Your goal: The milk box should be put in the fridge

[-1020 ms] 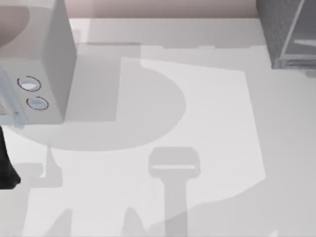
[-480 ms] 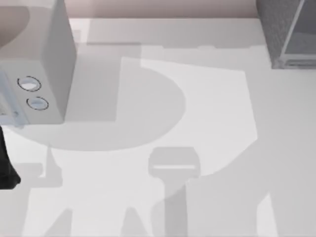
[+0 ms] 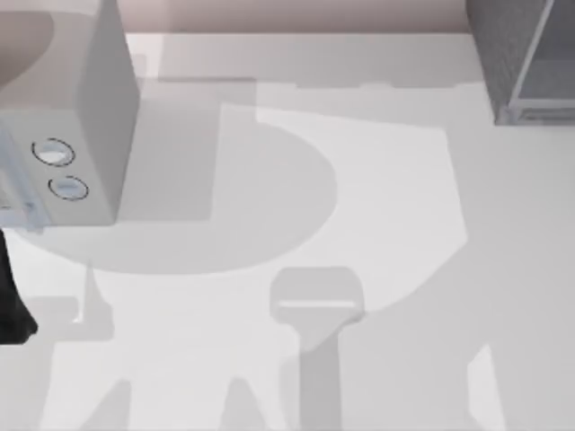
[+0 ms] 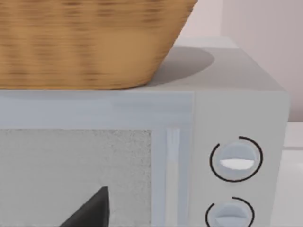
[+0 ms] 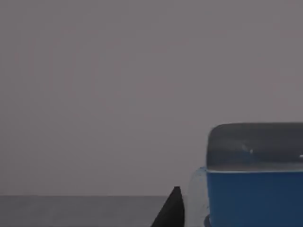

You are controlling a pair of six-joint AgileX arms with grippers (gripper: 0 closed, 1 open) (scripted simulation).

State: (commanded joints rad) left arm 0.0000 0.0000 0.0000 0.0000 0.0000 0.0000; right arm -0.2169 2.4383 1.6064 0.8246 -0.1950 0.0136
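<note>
The milk box (image 5: 255, 198), blue with a greyish top, sits close in the right wrist view against a dim grey background. My right gripper (image 5: 236, 217) is shut on it, one dark fingertip (image 5: 173, 208) lying against its side. The fridge (image 3: 503, 63), dark speckled grey with a paler panel (image 3: 548, 81), stands at the table's far right corner. My left arm (image 3: 9, 305) is parked at the left edge, in front of the microwave.
A light-grey microwave (image 3: 81, 135) with two round dials (image 4: 235, 159) stands at the far left. A woven basket (image 4: 90, 42) rests on top of it. The white table (image 3: 377, 180) carries broad shadows across its middle and front right.
The large shadow at the table's front right has spread leftward and toward the back. The fridge's pale panel has not shifted. The left arm has not moved.
</note>
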